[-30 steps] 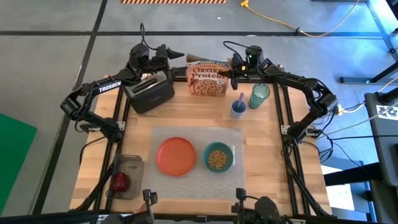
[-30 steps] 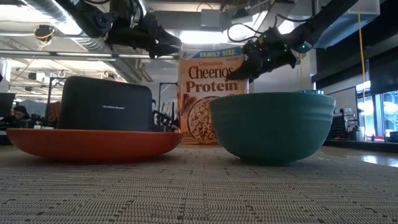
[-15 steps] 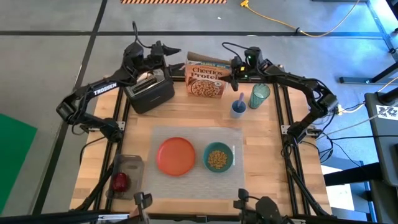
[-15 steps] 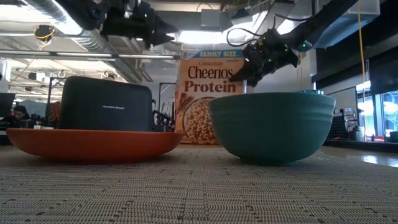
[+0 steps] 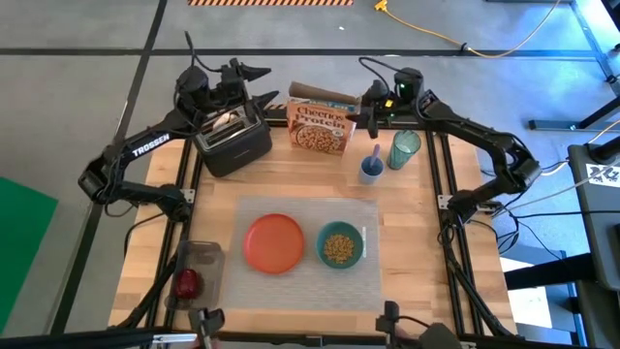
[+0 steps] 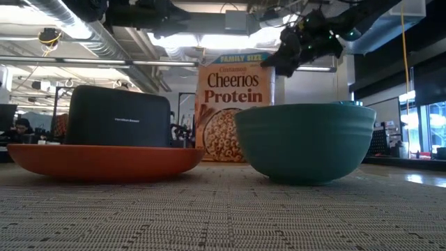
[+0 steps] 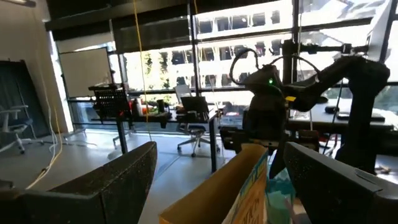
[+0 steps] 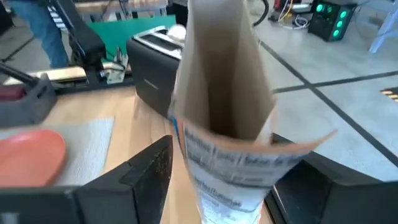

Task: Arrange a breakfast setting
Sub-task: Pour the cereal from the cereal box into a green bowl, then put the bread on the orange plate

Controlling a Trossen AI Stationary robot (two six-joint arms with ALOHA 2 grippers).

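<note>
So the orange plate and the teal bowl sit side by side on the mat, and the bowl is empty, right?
Not quite. The orange plate and teal bowl do sit side by side on the mat, but the high view shows cereal in the bowl.

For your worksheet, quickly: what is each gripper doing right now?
Left gripper: open, empty, above the toaster.
Right gripper: open, empty, beside the cereal box.
</note>
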